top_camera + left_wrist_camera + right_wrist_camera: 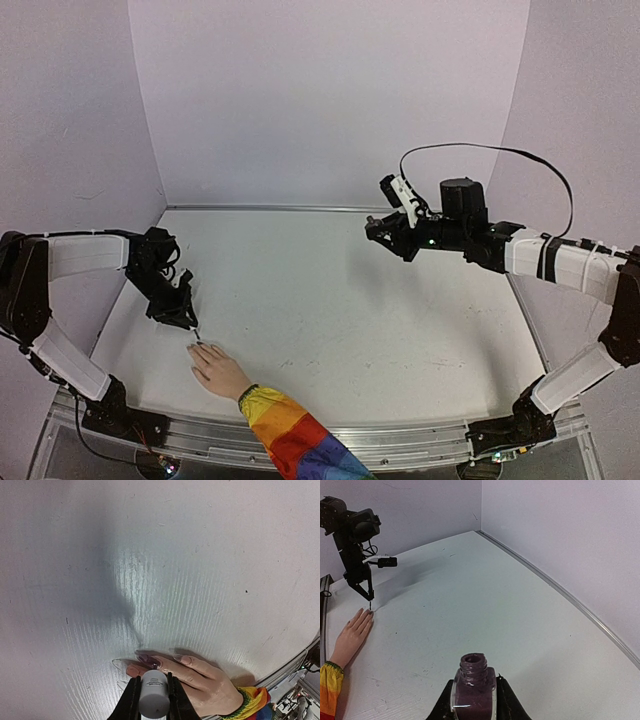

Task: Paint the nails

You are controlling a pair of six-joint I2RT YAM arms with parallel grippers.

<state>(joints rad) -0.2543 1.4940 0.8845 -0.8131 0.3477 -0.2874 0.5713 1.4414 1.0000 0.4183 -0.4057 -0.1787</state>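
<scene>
While peering down the left wrist view, can see the left gripper (pixel 154 692) pinched snug around a small grey-white cylindrical cap (pixel 154 702), parked right above the tiny fingernails (pixel 150 660) of the pale beige hand (pixel 202 685) in a rainbow-striped sleeve (pixel 256 701). Spotting one nail dark purple, neighbours paler. Lying flat on the white table (pixel 200 540), front-left, just under that gripper. Can't tell about actual contact. Well apart on the right: right gripper (pixel 474 702) clamped on an open purple glass polish bottle (pixel 472 682).
</scene>
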